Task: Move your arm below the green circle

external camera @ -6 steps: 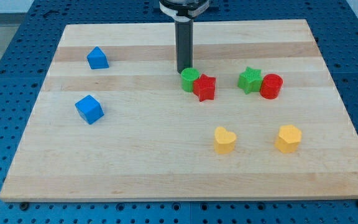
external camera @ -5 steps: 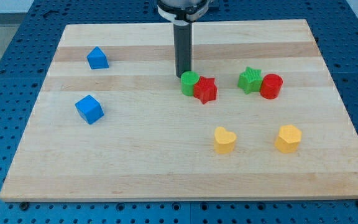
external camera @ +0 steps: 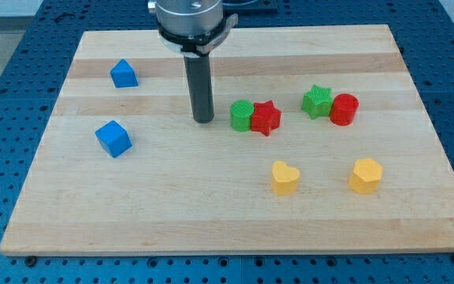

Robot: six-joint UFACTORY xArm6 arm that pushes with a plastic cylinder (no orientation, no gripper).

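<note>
The green circle lies near the board's middle, touching the red star on its right. My tip rests on the board just to the left of the green circle, a small gap apart, at about the same height in the view. The rod rises straight up from it to the arm at the view's top.
A green star and a red cylinder sit together at the right. A yellow heart and a yellow hexagon lie lower right. Two blue blocks lie at the left.
My tip has moved from just above the green circle to its left and down the view. The green circle and red star have shifted slightly down and right.
</note>
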